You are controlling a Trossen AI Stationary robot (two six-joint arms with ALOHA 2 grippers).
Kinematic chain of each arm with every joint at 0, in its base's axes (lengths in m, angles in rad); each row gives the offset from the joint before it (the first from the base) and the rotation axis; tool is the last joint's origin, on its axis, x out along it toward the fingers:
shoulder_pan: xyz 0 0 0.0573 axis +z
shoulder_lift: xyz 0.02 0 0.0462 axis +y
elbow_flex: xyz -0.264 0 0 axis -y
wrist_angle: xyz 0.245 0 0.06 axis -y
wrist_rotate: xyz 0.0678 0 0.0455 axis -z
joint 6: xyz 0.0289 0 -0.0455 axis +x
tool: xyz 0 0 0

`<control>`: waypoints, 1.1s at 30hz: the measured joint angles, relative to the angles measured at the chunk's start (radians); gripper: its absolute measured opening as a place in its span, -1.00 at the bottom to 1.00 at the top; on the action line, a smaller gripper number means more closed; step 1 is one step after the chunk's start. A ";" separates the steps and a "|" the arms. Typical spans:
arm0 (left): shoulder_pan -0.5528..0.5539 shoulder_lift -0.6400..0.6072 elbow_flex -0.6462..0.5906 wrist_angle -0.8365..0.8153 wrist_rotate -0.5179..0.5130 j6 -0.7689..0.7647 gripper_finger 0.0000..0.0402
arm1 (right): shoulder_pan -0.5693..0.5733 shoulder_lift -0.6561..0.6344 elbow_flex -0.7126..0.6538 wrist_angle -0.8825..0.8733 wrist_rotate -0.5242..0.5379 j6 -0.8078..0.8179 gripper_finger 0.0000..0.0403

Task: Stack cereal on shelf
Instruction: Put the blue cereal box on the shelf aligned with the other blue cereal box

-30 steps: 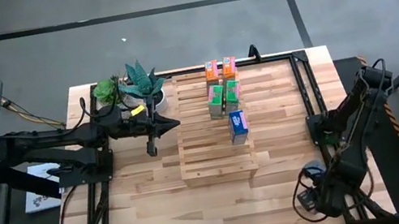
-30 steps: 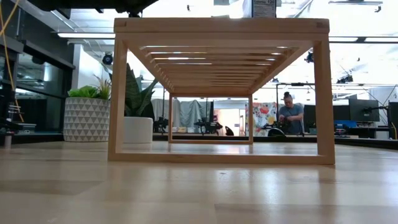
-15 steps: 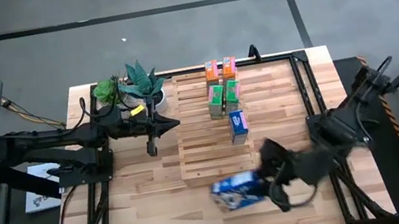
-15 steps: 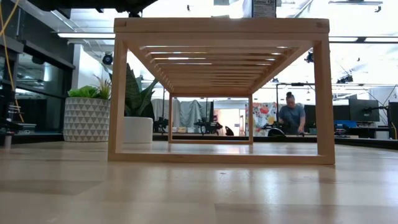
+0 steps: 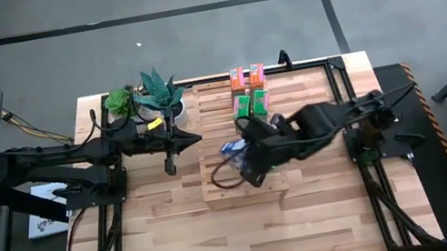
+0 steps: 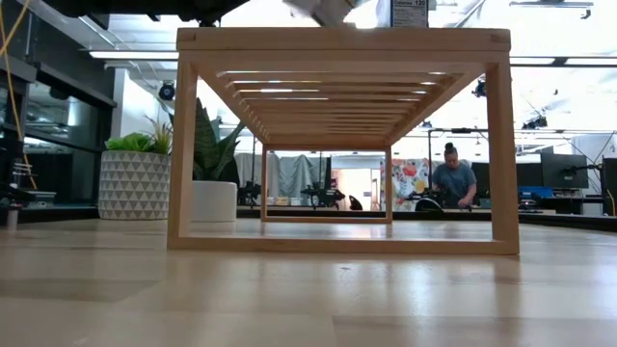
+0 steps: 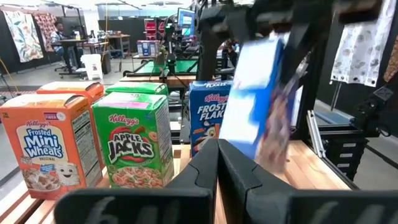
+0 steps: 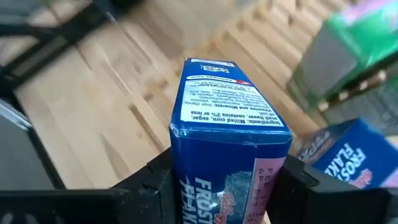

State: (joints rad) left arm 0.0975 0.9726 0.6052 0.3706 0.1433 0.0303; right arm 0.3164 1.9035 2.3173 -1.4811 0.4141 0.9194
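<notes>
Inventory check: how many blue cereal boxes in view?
2: one blue box held in the right gripper above the shelf; a second blue box standing on the shelf. Others may be hidden.

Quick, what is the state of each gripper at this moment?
Left gripper: closed, holding nothing, beside the shelf.
Right gripper: closed on a blue cereal box, above the shelf.
</notes>
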 joint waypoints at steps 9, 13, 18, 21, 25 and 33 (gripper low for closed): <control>0.000 0.000 0.000 0.000 0.000 0.000 -1.00 | -0.093 0.003 -0.108 0.003 -0.149 0.024 -0.18; 0.000 0.000 0.000 0.000 0.000 0.000 -1.00 | -0.094 0.003 -0.108 0.010 -0.130 0.024 -0.18; 0.000 0.000 0.000 0.000 0.000 0.000 -1.00 | -0.094 0.003 -0.108 0.012 -0.135 0.023 -0.18; 0.000 0.000 0.000 0.000 0.000 0.000 -1.00 | -0.093 0.003 -0.108 0.014 -0.131 0.023 -0.18; 0.000 0.000 0.000 0.000 0.000 0.000 -1.00 | -0.093 0.003 -0.108 0.016 -0.130 0.023 -0.18; 0.000 0.000 0.000 0.000 0.000 0.000 -1.00 | -0.093 0.003 -0.108 0.016 -0.131 0.023 -0.18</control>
State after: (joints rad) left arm 0.0971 0.9726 0.6052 0.3706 0.1432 0.0299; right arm 0.2230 1.9060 2.2093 -1.4651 0.2829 0.9421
